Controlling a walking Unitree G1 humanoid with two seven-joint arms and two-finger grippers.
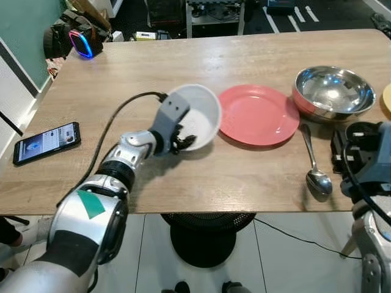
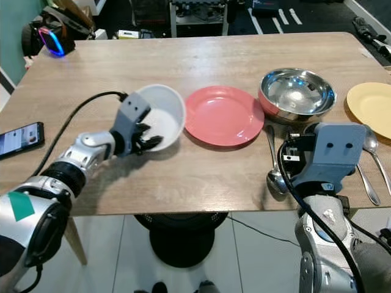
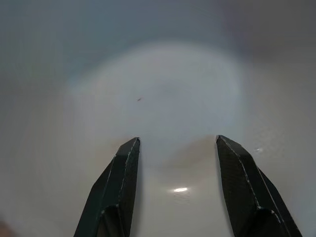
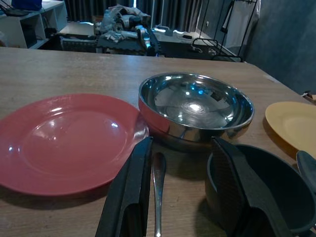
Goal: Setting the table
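A white bowl (image 1: pixel 201 113) sits tipped toward me on the wooden table (image 1: pixel 183 61), just left of a pink plate (image 1: pixel 253 114). My left gripper (image 1: pixel 185 144) is at the bowl's near rim. In the left wrist view its fingers (image 3: pixel 121 182) stand open against the bowl's white inside (image 3: pixel 158 89), with nothing between them. My right gripper (image 4: pixel 182 140) hovers open at the table's right front, over the handle of a metal spoon (image 4: pixel 158 187). A steel bowl (image 4: pixel 195 106) lies straight beyond it, and a dark bowl (image 4: pixel 276 192) is beside its outer finger.
A yellow plate (image 2: pixel 372 107) and more spoons (image 2: pixel 371 143) lie at the far right. A phone (image 1: pixel 47 141) lies near the left front edge. A speaker with a glowing light (image 1: pixel 82 43) sits at the back left corner. A cable (image 1: pixel 113 125) trails from my left wrist.
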